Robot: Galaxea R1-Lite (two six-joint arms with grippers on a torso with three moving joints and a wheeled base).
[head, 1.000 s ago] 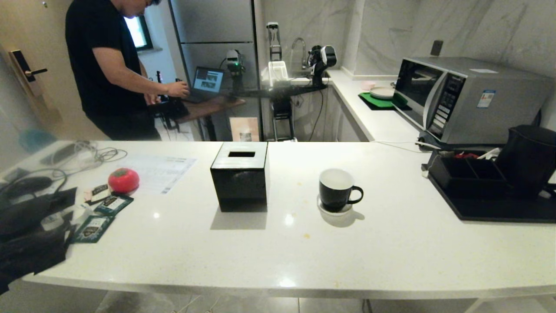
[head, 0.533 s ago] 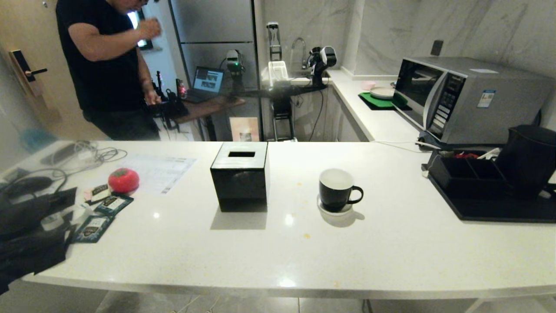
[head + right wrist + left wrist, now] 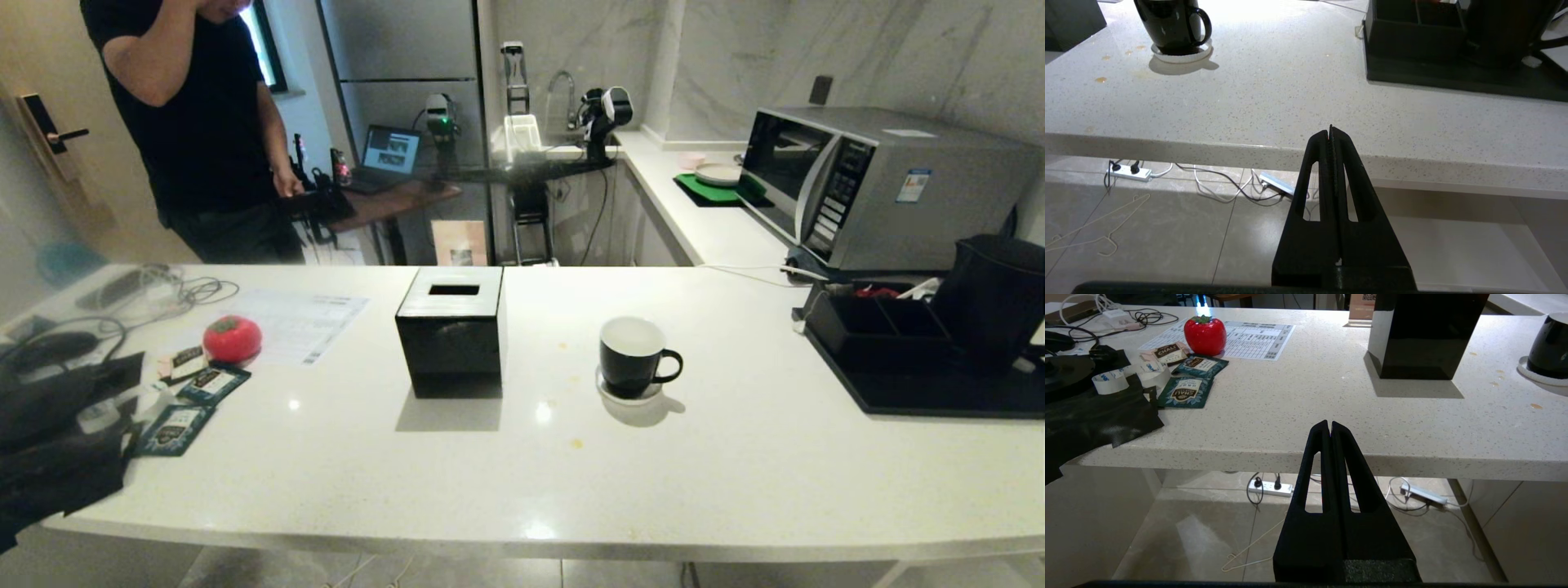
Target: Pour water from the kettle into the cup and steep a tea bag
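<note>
The glossy black cup [image 3: 633, 355] with a white inside stands on a small white coaster mid-counter, handle to the right; it also shows in the right wrist view [image 3: 1171, 24] and at the edge of the left wrist view [image 3: 1549, 347]. The matte black kettle [image 3: 992, 298] sits on a black tray [image 3: 922, 400] at the far right, and the right wrist view catches it too [image 3: 1502, 28]. The tea bags are in sachets at the counter's left end. My left gripper [image 3: 1330, 424] and right gripper [image 3: 1330, 129] are both shut and empty, held low before the counter's front edge. Neither shows in the head view.
A black square box [image 3: 453, 339] with a slotted top stands left of the cup. A red tomato-shaped object [image 3: 233, 337], teal sachets [image 3: 175, 426], cables and black cloth crowd the left end. A microwave [image 3: 873, 184] is behind the tray. A person [image 3: 188, 122] stands beyond the counter.
The person behind the counter has lifted a hand from the desk up to the head and shifted left. Nothing on the counter has moved.
</note>
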